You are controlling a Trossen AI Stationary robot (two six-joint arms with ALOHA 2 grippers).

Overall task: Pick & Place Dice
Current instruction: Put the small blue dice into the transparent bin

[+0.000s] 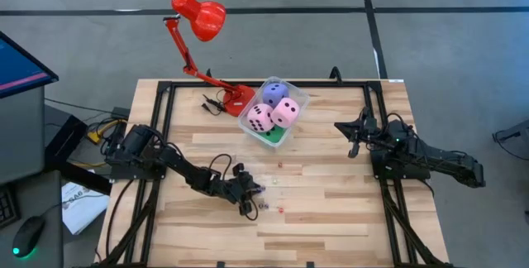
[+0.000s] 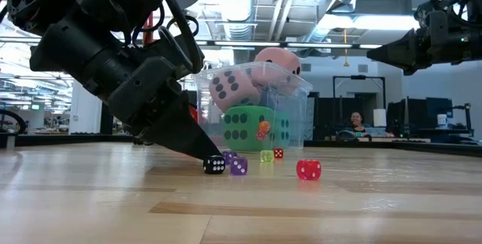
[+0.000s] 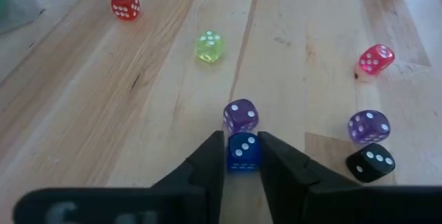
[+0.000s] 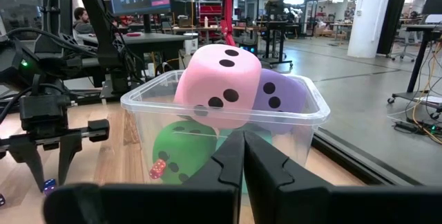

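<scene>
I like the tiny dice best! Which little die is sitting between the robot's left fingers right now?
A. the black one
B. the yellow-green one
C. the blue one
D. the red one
C: in the left wrist view the left gripper has its two fingers on either side of the small blue die, while the red, yellow-green and black dice lie loose on the table.

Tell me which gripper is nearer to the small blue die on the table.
Left. The left gripper has the blue die between its fingertips, low on the table. The right gripper hangs raised at the table's right side, beyond the clear tub, with its fingers closed.
</scene>
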